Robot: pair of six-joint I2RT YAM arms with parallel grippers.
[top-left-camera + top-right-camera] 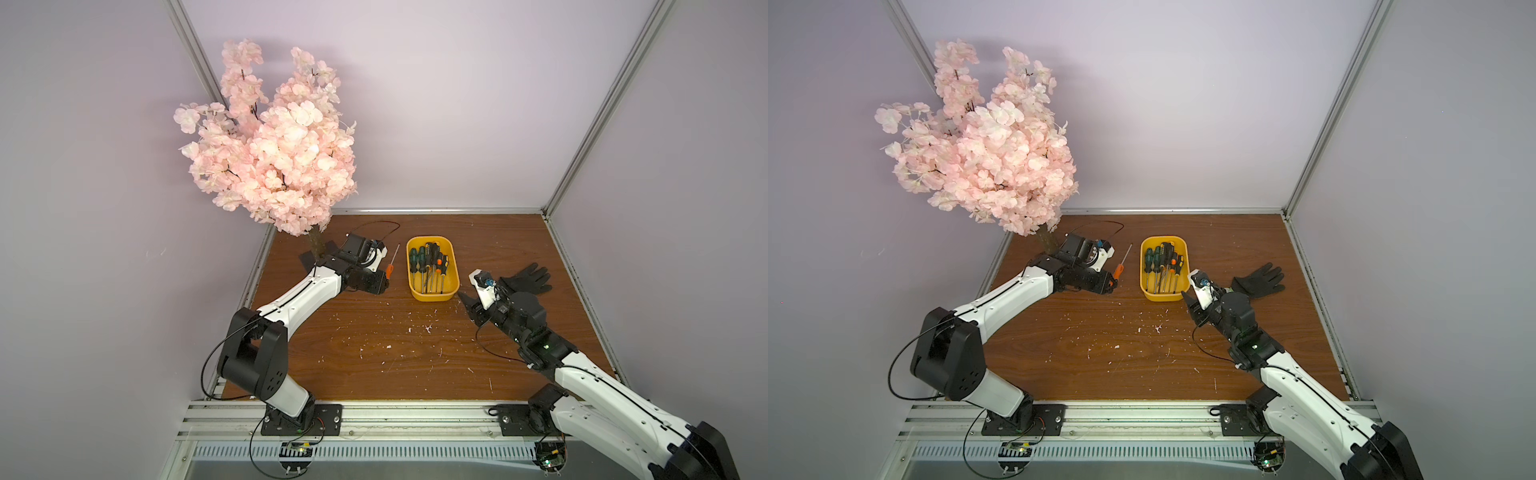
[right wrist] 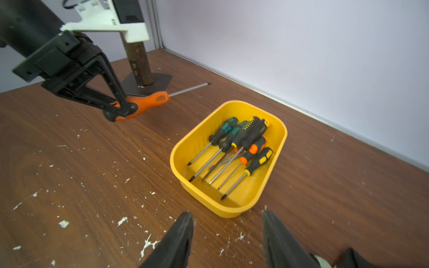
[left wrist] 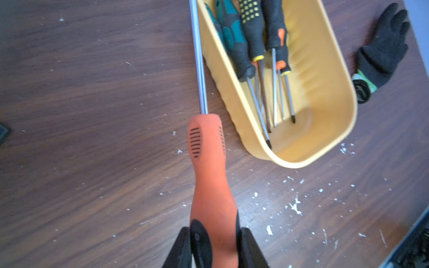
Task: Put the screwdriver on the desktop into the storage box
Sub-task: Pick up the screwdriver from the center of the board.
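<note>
An orange-handled screwdriver (image 1: 390, 269) (image 1: 1118, 271) lies level and low over the brown desktop (image 1: 374, 353), left of the yellow storage box (image 1: 432, 296) (image 1: 1160, 296). My left gripper (image 3: 217, 232) (image 2: 125, 109) is shut on the rear of the screwdriver's handle (image 3: 209, 174) (image 2: 151, 99). The steel shaft (image 3: 200, 69) points toward the back wall and runs along the box's outer left side. Whether the tool touches the desktop I cannot tell. The storage box (image 3: 325, 69) (image 2: 232, 211) holds several screwdrivers. My right gripper (image 1: 467, 286) (image 2: 227, 215) stands open and empty by the box's near right corner.
A black glove (image 1: 528, 278) (image 1: 1260, 280) (image 3: 383, 51) lies right of the box, beside my right wrist. A pink blossom tree (image 1: 270, 145) stands at the back left on a dark square base (image 2: 160, 80), close behind my left gripper. White flecks dot the board.
</note>
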